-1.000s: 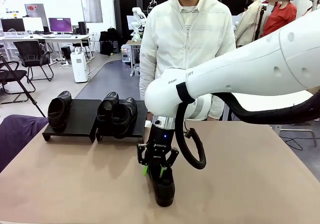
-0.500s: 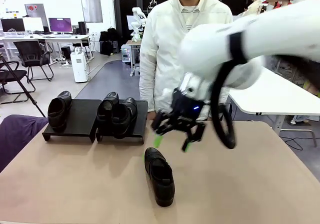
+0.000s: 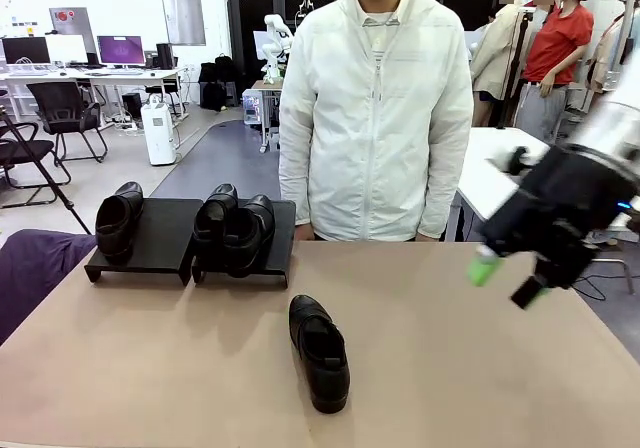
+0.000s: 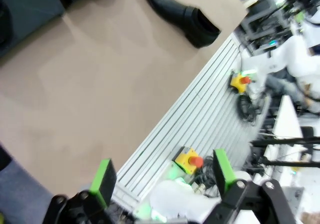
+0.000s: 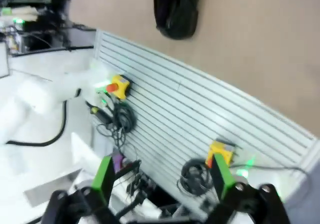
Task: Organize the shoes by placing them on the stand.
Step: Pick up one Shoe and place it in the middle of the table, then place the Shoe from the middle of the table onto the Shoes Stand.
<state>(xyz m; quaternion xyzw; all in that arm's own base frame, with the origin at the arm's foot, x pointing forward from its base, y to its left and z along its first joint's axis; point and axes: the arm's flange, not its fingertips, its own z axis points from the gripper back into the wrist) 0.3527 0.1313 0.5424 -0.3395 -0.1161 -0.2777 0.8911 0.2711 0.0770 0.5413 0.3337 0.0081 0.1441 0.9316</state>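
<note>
One shoe left on the table, three already parked

The last shoe [image 3: 319,353] lies loose near the stand [image 3: 165,240], whose left half has a free spot. My right gripper [image 3: 508,277] hangs off to the side, jaws wide and empty; left gripper [image 4: 162,176] is wide too. Next move, I reckon: grab and lift.

The tan table [image 3: 480,368] bears two black stands [image 3: 160,248] and one loose shoe [image 3: 320,353].

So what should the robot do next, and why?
Probably reach back for the lone shoe lying on the table and grasp it. Three shoes already sit on the stand, whose left platform has room beside its single shoe. The right pincer is open, holding nothing, off to the side.
</note>
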